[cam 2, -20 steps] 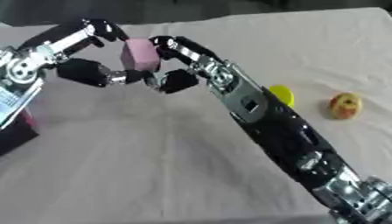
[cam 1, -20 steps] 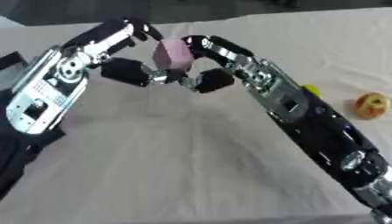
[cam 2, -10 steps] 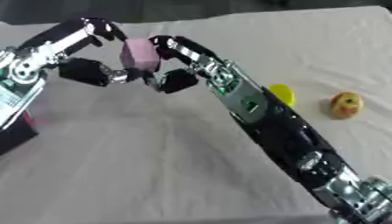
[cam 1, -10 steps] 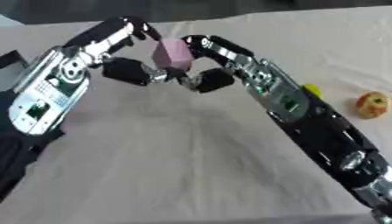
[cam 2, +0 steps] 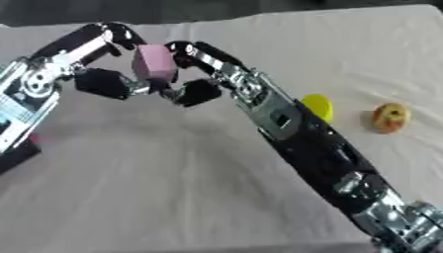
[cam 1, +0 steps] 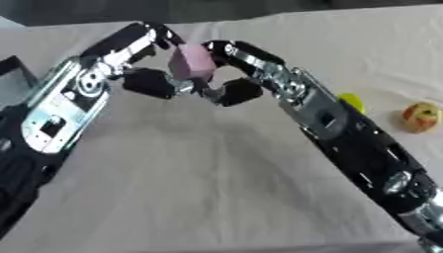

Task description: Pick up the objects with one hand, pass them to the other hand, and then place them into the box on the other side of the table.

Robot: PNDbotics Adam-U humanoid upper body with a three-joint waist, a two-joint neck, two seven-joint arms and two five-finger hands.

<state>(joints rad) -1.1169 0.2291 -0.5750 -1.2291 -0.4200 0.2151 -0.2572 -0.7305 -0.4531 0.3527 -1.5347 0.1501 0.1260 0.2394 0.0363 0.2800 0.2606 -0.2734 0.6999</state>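
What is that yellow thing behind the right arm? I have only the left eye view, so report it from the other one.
Observer: In the right eye view the yellow thing lies partly behind the right arm. It is round and most of its outline shows.
Operator: Now check the box on the left.
Observer: In that view the box shows only as a dark corner at the left edge, below the left arm. Its opening cannot be seen there.
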